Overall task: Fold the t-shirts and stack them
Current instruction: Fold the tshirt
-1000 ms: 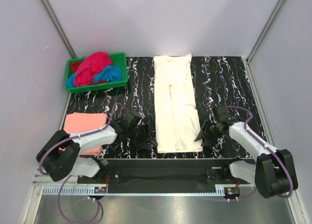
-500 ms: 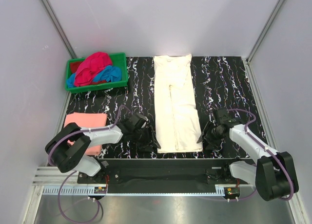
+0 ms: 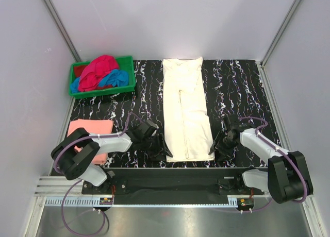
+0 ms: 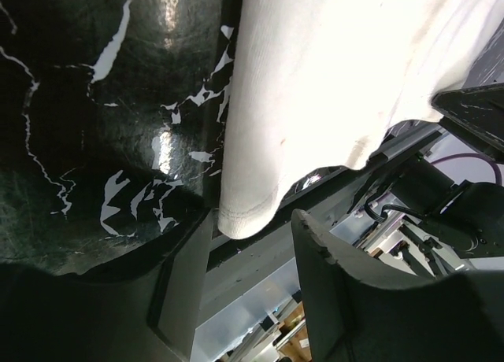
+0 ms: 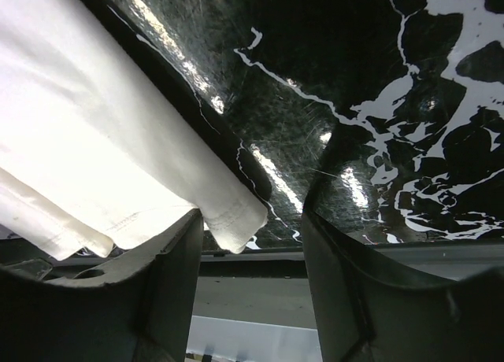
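A big cream cotton t-shirt (image 3: 184, 108), folded into one long strip, lay flat in the middle of the black table with white marble streaks (image 3: 237, 87). It ran from the near edge to the far edge.

The left gripper (image 3: 157, 152) sat low at the near left corner of that shirt. In its wrist camera its two dark fingers (image 4: 354, 299) stood apart, and the rounded corner of the hem poked into the gap between them. Nothing was pinched.

The right gripper (image 3: 220, 147) sat low at the near right corner. Its fingers (image 5: 165, 283) were spread too. The shirt's corner lay just beside the left finger, and bare table showed in the rest of the gap. So both grippers were open and held nothing.

A salmon-pink cloth t-shirt (image 3: 90, 130), folded into a neat block, rested at the near left of the table, partly under the left arm.

A green plastic crate (image 3: 103, 91) stood at the far left corner. Inside it were three bunched-up shirts: a magenta-red t-shirt (image 3: 98, 69) heaped on top and a blue and a dark red t-shirt (image 3: 116, 78) peeking out beside it.
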